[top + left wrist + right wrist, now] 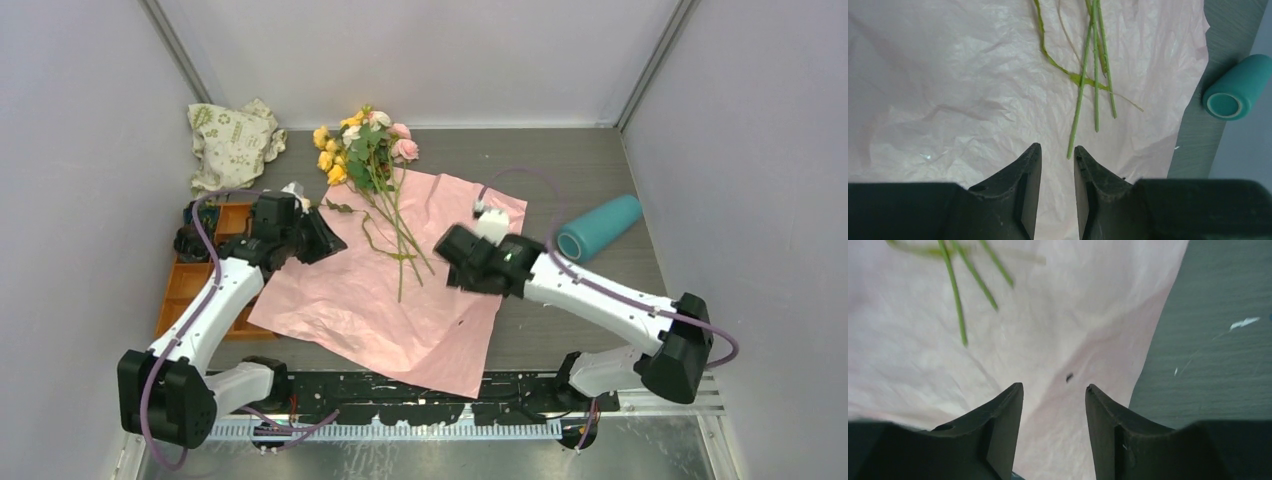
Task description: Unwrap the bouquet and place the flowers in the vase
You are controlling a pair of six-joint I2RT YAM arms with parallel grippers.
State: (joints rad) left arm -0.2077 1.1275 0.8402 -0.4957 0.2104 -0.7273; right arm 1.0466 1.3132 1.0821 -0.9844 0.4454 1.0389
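The bouquet lies unwrapped. Its pink wrapping paper (330, 300) is spread flat on the table, and the flowers (365, 150) rest on it with yellow, pink and white heads at the far edge and green stems (400, 235) pointing toward me. The teal vase (598, 228) lies on its side to the right of the paper, mouth toward the paper. My left gripper (330, 242) hovers over the paper left of the stems, open by a narrow gap (1057, 152), and a stem end (1070, 150) lies just past its tips. My right gripper (447, 262) hovers right of the stems, open and empty (1054, 390).
A beige green-printed cloth bag (232, 140) sits at the back left. An orange compartmented tray (200, 280) stands along the left side under the left arm. Grey walls close in the table on three sides. The paper's right edge meets bare dark tabletop (1208, 365).
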